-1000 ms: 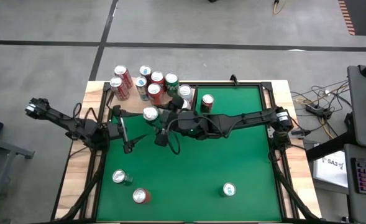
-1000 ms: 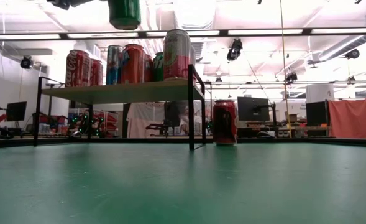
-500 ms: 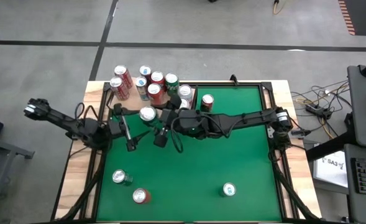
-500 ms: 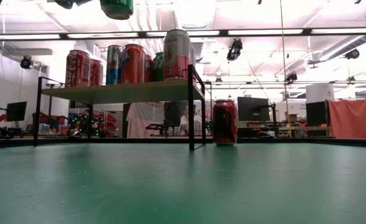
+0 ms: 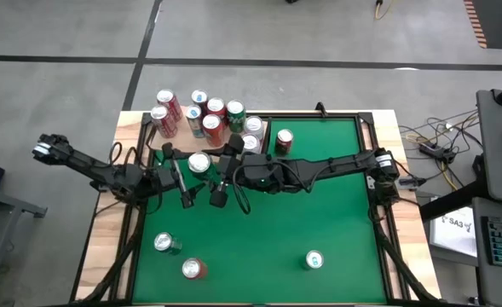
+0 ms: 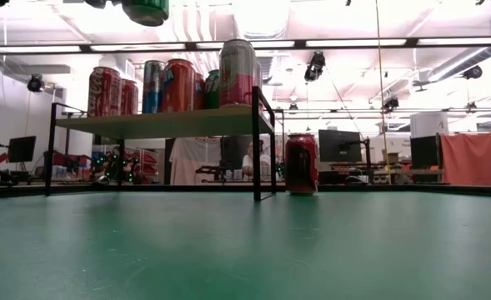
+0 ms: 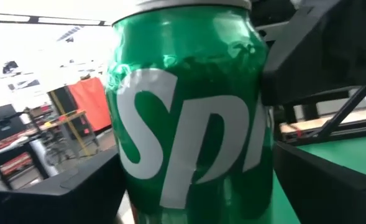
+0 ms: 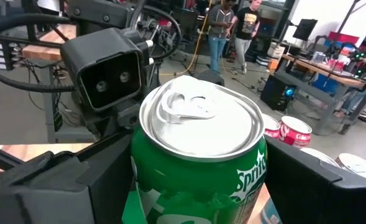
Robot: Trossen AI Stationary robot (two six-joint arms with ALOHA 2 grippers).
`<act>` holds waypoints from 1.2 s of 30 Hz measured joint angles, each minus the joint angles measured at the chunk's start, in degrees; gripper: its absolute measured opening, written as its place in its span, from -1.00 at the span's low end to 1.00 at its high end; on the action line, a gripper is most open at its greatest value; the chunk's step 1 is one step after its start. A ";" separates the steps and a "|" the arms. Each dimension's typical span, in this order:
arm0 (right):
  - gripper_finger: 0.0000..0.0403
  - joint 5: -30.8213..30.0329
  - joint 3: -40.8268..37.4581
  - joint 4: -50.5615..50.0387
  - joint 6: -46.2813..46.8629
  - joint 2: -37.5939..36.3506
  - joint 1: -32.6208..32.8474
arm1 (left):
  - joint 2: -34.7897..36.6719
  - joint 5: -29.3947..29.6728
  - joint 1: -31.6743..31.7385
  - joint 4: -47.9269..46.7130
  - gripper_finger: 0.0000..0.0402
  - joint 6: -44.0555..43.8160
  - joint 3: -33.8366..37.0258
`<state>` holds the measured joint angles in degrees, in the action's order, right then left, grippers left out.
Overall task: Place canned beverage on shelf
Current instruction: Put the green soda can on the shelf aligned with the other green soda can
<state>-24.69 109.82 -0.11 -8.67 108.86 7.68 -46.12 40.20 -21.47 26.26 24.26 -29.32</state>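
Fingers of both grippers stand on the two sides of one green Sprite can point(image 5: 199, 163), which hangs in the air above the left middle of the table point(image 5: 319, 213). The right gripper point(image 5: 210, 177) has its dark fingers point(image 8: 77, 180) spread wide and pressed on the can's sides, so it holds the can upright with the silver lid up. The left gripper point(image 5: 175, 175) faces the same can from the other side; its fingers point(image 7: 64, 193) are spread wide too and stand just beside the can, but whether they touch it I cannot tell. In the low view only the bottom of the green can shows at the upper edge, higher than the shelf top.

Near the front edge of the table, three cans stand apart: a silver-top can point(image 5: 164, 243) at the front left, a red can point(image 5: 193, 269) just beside it nearer the edge, and a green-and-white can point(image 5: 314, 259) toward the front right.

Farther back, at the rear left corner, stands the shelf point(image 6: 166, 123), a pale board on thin dark legs. On it seven or so cans point(image 5: 201, 115) stand upright, close together, red, blue and green ones. One dark red can point(image 6: 301, 164) stands on the table just beside the shelf's right end.

Beyond the table, two persons point(image 8: 232, 25) stand in the room.
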 joint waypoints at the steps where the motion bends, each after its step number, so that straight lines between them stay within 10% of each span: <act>1: 0.45 -0.11 0.00 -0.04 -0.25 0.00 0.00 | -0.21 0.89 0.00 0.10 0.75 0.39 -0.02; 7: 0.54 -0.39 0.04 -0.06 -0.66 0.02 0.20 | -0.09 1.71 0.00 0.07 0.43 0.89 -0.02; 36: 0.71 -4.04 14.51 -23.30 4.33 -0.55 0.31 | -8.88 1.03 12.75 13.07 0.43 -4.03 5.61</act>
<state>-28.73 124.33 -23.41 -4.34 108.31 8.00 -55.00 41.23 -8.72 39.33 20.22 -23.71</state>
